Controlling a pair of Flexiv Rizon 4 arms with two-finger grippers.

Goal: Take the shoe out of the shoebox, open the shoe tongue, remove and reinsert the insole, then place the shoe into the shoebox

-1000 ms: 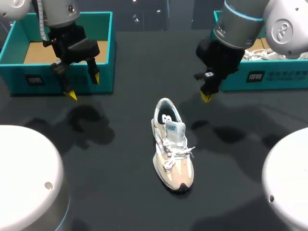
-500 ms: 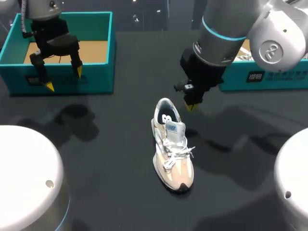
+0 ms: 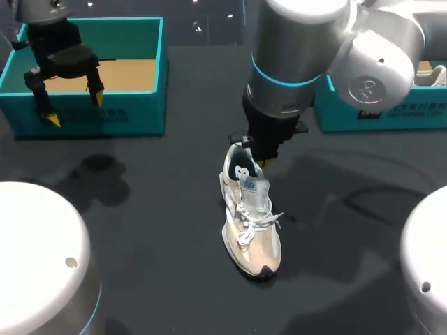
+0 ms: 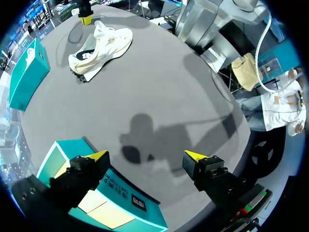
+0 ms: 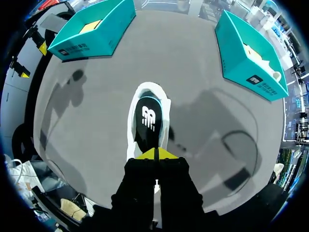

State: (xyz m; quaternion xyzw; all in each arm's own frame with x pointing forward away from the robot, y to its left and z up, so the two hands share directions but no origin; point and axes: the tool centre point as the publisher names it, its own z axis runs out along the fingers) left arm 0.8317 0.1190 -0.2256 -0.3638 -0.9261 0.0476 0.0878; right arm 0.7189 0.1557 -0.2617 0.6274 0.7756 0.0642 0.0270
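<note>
The table [image 3: 140, 209] is dark and matt, with a faint sheen. The shoe [image 3: 252, 234] looks like cream cloth with suede-like panels, white woven laces [image 3: 255, 223] and a smooth black insole [image 5: 146, 121]. The shoebox [image 3: 133, 115] at the far left corner is smooth teal card, its floor raw brown cardboard. The right arm [image 3: 297, 42] is glossy silver; the left gripper [image 4: 146, 155] is matt black.

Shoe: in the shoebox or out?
Out: the shoe stands sole-down on the table, between the left shoebox and the right shoebox, touching neither.
</note>
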